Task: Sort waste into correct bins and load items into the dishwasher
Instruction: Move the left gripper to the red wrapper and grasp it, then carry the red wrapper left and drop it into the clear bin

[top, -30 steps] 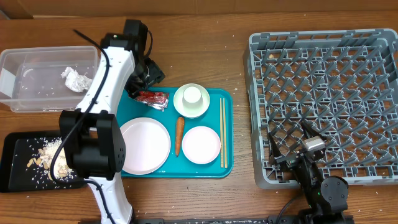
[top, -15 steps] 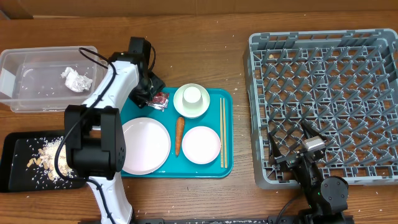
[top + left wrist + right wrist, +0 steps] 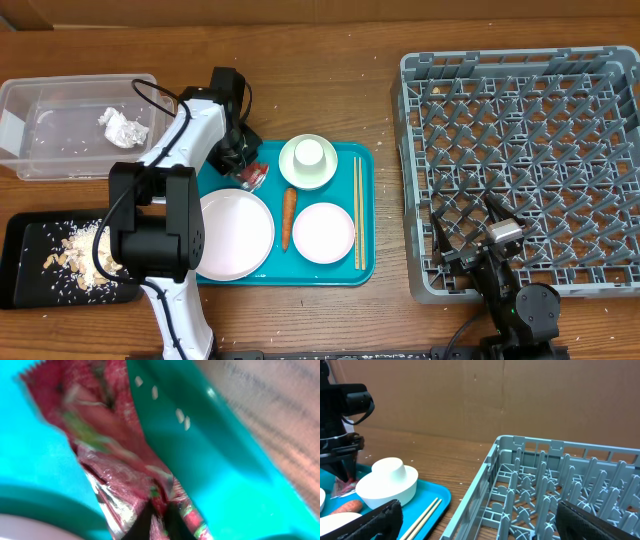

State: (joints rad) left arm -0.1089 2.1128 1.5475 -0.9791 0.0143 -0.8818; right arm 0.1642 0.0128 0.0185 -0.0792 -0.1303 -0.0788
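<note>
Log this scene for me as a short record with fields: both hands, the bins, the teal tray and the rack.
left hand: shut on red wrapper, at teal tray's back-left corner
right hand: open, holding nothing, at dish rack's front-left
clear tub: crumpled white tissue
black tray: food scraps with rice
teal tray: plate, dish, carrot, cup in bowl, chopsticks
dish rack: no tableware
</note>
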